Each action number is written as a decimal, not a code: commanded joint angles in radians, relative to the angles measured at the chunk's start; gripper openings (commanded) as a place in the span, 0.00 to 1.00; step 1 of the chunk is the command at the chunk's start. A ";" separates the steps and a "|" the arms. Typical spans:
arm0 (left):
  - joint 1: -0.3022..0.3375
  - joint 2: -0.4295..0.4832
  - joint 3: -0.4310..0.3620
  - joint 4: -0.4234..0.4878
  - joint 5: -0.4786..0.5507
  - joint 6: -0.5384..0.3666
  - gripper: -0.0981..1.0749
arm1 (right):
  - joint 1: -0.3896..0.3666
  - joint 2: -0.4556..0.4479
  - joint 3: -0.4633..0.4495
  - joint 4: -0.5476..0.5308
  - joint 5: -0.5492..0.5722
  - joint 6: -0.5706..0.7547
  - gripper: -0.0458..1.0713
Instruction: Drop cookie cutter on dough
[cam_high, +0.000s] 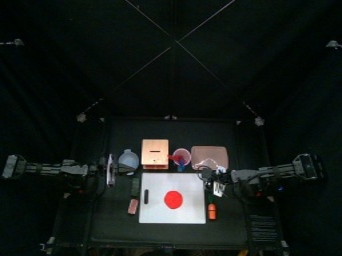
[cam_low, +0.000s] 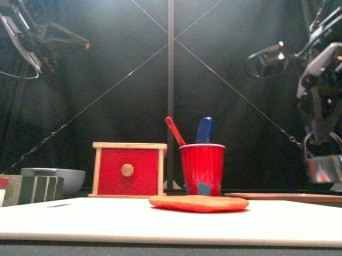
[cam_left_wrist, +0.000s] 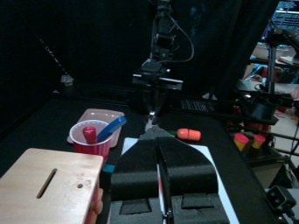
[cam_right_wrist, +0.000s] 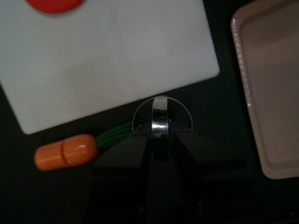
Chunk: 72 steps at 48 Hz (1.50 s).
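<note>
Black curtains all round, with a white mat (cam_high: 175, 198) on the small table. Red dough (cam_high: 174, 199) sits flat in the mat's middle. Off the mat's right edge, the right gripper (cam_right_wrist: 162, 125) has its jaws pinching a metal ring cookie cutter (cam_right_wrist: 162, 115). The left gripper (cam_left_wrist: 162, 171), off the mat's left side, has jaws pressed together, holding nothing.

1. Dough (cam_high: 173, 198): red-orange, on a white mat (cam_high: 150, 211).
2. Cup (cam_low: 202, 168): red, holding blue and red tools.
3. Box (cam_low: 128, 170): pale wood, red front.
4. Tray (cam_right_wrist: 271, 83): pinkish-beige.
5. Toy carrot (cam_right_wrist: 65, 153): orange, beside the right gripper (cam_right_wrist: 162, 122).
</note>
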 joint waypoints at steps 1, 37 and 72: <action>0.006 0.003 -0.014 0.002 -0.006 0.000 0.15 | 0.018 0.020 -0.071 0.002 -0.002 -0.002 0.58; 0.021 0.008 0.025 0.002 0.002 0.002 0.15 | 0.091 0.528 -0.483 -0.023 -0.069 -0.011 0.58; 0.015 0.008 0.043 -0.005 0.003 0.000 0.15 | 0.092 0.627 -0.572 -0.049 -0.044 -0.005 0.58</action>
